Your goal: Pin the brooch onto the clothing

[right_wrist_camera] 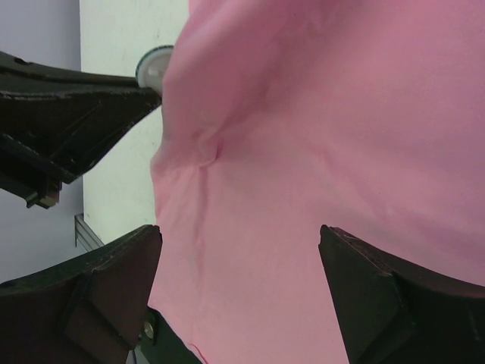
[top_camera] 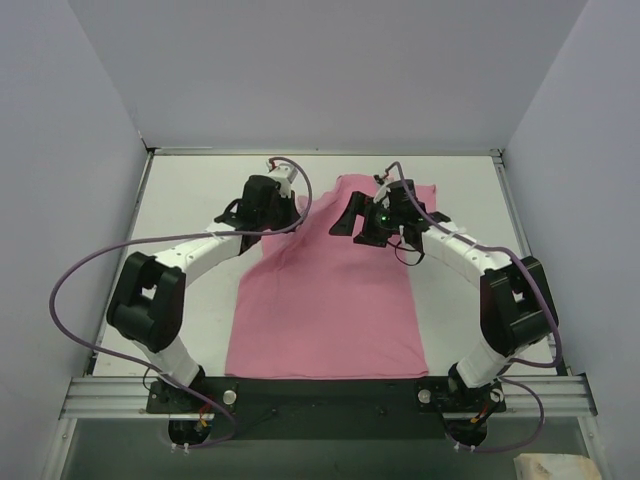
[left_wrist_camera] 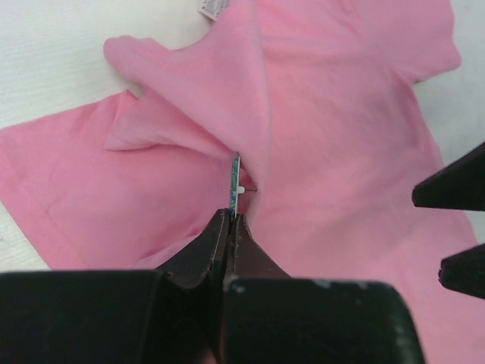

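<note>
Gripping the brooch (left_wrist_camera: 236, 180) edge-on by its near rim, the left gripper (left_wrist_camera: 232, 220) is clenched tight at the upper-left part of the pink T-shirt (left_wrist_camera: 341, 114), beside the left sleeve and a little nearer than the neckline with its white label (left_wrist_camera: 214, 7). A small white stub (left_wrist_camera: 241, 188) sticks out of the disc to the right, toward a raised fold (left_wrist_camera: 227, 98) of cloth. It looks to touch the fold, though I cannot be sure. The right gripper (right_wrist_camera: 241, 235) hangs over the chest just right of that fold, its jaws spread wide and grasping nothing.

The main risk, as I judge it, is the thin hold. Only the rim sits between the fingertips, so a sideways push against the cloth could twist the disc or pop it out onto the table (top_camera: 190, 190). The fold is loose and nothing visible backs it, so the fabric may simply give way and slide right instead of taking the pin. The whole shirt could be dragged along with it. If the right claw closes to brace the cloth, it might pinch too far from the stub to help. It might also bunch two layers together, so the brooch catches front and back at once. The two claws are also near each other, so a small misjudged approach could knock the brooch loose.
</note>
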You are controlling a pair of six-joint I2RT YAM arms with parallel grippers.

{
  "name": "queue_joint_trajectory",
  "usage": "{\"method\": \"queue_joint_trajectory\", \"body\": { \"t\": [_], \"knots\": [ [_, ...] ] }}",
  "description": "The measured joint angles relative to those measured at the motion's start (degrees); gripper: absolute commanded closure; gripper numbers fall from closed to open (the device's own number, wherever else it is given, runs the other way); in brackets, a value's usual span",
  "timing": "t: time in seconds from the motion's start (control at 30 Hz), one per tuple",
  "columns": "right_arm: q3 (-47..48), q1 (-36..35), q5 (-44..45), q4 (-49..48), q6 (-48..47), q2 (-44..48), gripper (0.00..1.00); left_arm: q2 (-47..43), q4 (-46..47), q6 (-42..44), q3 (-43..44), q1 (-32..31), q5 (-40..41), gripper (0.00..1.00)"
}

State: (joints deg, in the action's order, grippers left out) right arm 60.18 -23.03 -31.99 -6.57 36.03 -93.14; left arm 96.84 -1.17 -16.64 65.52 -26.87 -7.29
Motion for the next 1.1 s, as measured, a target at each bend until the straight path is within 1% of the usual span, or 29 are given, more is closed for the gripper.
{"method": "queue_joint_trajectory", "body": {
  "t": [0.17,0.4,0.63,1.1],
  "knots": [
    [2.1,0.0,-0.48,-0.5,0.68,-0.15,0.14,-1.62,2.36,-1.09,-1.57,0.04,-3.91,1.0],
    [2.78,-0.22,-0.85,-1.25,1.46,-0.22,0.15,-2.69,4.72,-2.36,-2.62,0.09,-6.99,1.0],
    [2.84,-0.59,-0.92,-1.33,1.49,-0.31,0.15,-4.59,4.85,-2.71,-3.04,0.11,-8.15,1.0],
    [4.44,-0.7,-2.49,-2.69,3.3,-0.85,0.22,-6.97,4.94,-2.69,-3.48,0.33,-10.69,1.0]
  ]
}}
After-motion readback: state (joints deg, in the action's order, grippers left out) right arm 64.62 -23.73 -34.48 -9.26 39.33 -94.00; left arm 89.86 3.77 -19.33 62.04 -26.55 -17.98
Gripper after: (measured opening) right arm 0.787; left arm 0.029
